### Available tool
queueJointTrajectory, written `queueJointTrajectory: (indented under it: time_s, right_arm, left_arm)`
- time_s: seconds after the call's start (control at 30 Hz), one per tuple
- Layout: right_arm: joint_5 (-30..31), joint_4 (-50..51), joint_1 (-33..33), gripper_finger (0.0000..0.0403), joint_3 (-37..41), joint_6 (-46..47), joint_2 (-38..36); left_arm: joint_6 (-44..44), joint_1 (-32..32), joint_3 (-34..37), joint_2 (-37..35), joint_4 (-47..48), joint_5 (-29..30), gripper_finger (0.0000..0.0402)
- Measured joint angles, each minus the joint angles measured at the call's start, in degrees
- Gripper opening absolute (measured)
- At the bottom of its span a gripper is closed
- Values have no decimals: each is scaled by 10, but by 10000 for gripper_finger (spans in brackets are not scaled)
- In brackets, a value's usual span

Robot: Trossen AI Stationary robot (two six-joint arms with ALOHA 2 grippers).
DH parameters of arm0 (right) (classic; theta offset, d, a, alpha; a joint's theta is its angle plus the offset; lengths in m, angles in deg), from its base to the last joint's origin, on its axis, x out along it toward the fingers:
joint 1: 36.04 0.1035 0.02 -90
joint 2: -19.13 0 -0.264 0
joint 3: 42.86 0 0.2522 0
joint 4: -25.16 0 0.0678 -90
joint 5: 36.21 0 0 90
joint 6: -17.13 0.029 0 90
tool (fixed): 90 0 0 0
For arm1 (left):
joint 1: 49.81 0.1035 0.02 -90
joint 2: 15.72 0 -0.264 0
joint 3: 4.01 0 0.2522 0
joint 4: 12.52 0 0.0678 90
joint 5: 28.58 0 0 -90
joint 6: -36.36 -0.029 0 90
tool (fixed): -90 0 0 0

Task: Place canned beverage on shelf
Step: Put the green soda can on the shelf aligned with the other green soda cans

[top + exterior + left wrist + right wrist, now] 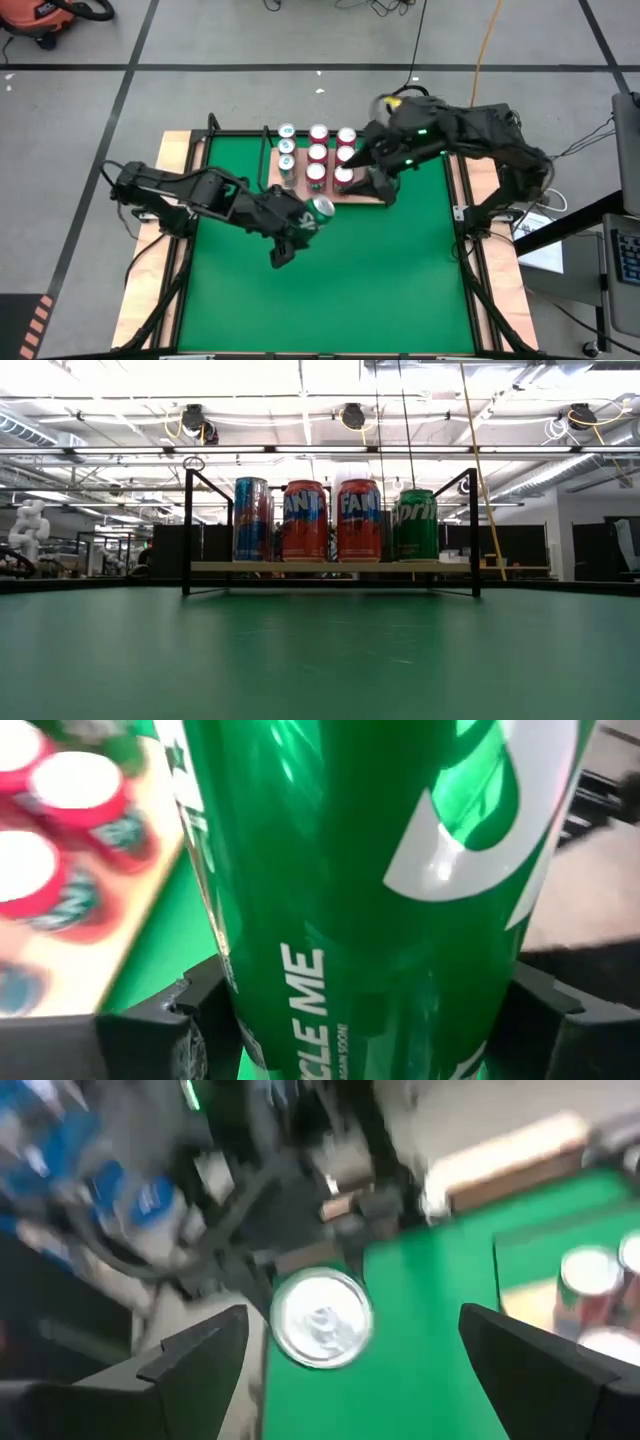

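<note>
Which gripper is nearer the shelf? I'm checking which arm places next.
Right. The right gripper hangs open at the shelf's right front corner. The left gripper holds a green can just in front of the shelf, over the green mat.

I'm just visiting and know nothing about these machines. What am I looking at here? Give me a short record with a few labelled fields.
Setting: green mat on a wooden table, two dark robot arms
Left gripper: closed around a green can, held above the mat
Right gripper: open, empty, beside the shelf
Shelf: small wooden board with black rails, at the mat's far side
On the shelf: several upright cans, red, blue and green
Task status: green can not yet on the shelf
</note>
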Motion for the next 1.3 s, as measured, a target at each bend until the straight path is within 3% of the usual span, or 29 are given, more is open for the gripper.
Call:
queueJointTrajectory:
  time_s: [0.2,0.57,1.3]
  right_arm:
    - [-61,159,2,354,-120,-65,82]
    - [-140,163,18,354,-116,-97,120]
    - [-78,158,66,352,-116,-143,137]
  left_arm:
    - [-36,16,0,21,-21,-78,282]
    - [-68,27,0,33,-56,-126,282]
    - [-105,41,0,33,-112,-168,282]
